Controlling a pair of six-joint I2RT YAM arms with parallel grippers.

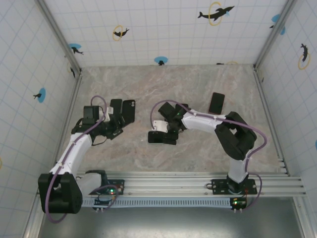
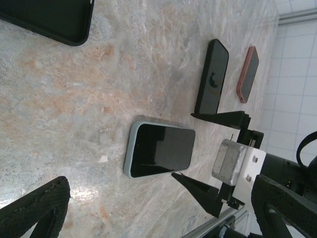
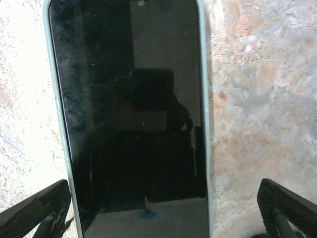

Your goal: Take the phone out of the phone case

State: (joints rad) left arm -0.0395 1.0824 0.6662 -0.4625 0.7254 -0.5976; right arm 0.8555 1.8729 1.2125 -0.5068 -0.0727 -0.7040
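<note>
Directly below the right claw (image 3: 159, 210) lies the black glass-fronted phone (image 3: 133, 99). It is flat and screen-up on the marbled beige tabletop (image 3: 257, 89), seated in its pale green rubbery case (image 3: 58, 114). The claw's two black fingers (image 3: 34, 208) stand wide, one off each long side of the phone, closed on nothing. The left claw (image 2: 163, 198) is also spread wide and empty, near a flat black rectangular shell (image 2: 49, 20).

In the right wrist view the frame edge cuts off the phone's near end. From above, the right claw covers most of the phone.

The screen is dark, glossy and faintly dusty, and it mirrors the camera above it. The case shows as a thin rim around the glass, with rounded corners.
</note>
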